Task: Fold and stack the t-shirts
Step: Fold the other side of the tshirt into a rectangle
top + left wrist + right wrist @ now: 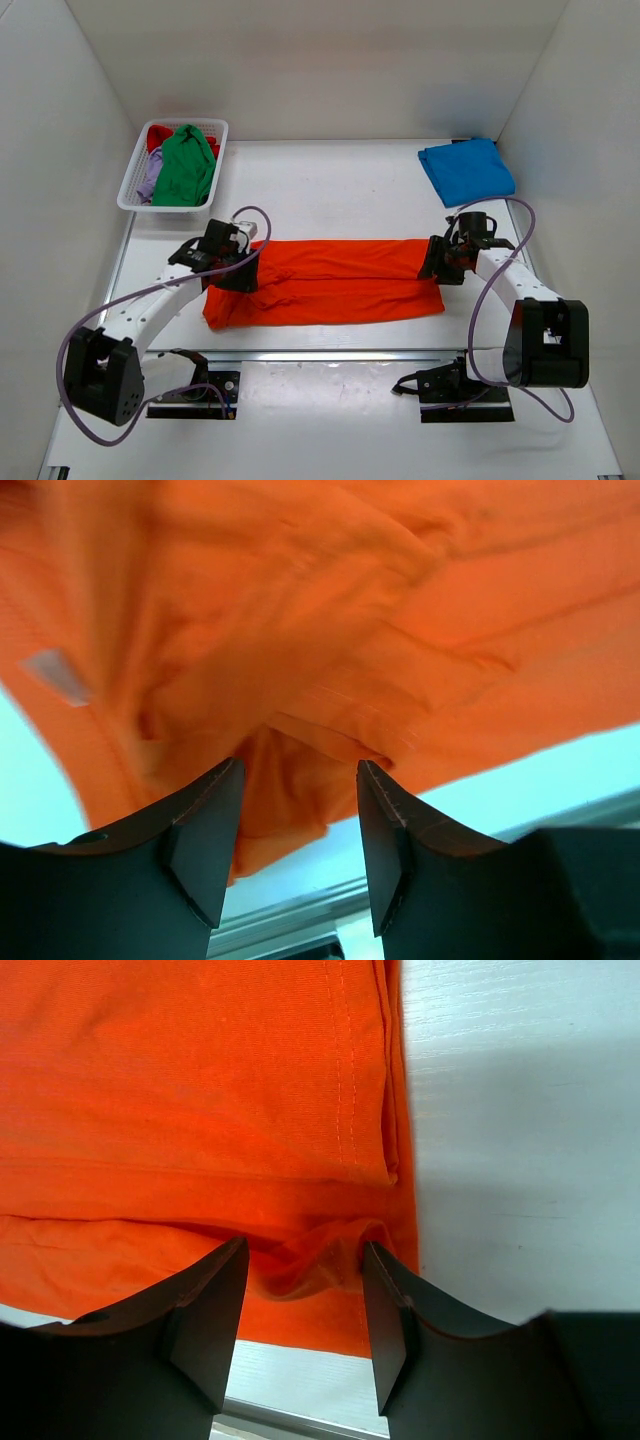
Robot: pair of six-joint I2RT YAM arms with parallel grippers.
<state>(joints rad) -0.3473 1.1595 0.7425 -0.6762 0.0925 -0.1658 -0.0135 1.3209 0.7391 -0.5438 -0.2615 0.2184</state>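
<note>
The bright orange t-shirt [330,282] lies as a long, partly folded band across the middle of the table. My left gripper [238,272] is at its left end, with the jaws open and a loose fold of orange cloth [300,630] between the tips [300,772]. My right gripper [436,264] is at its right end, open over a small ruck of the orange shirt's [200,1090] edge [305,1252]. A blue t-shirt [466,170] lies folded at the back right. Green [185,165], red [158,134] and lilac [148,182] shirts lie in a basket.
The white lattice basket [130,195] stands at the back left. White walls enclose the table on three sides. A metal rail [330,353] runs along the front edge, just before the arm bases. Bare table shows to the right of the shirt in the right wrist view [520,1110].
</note>
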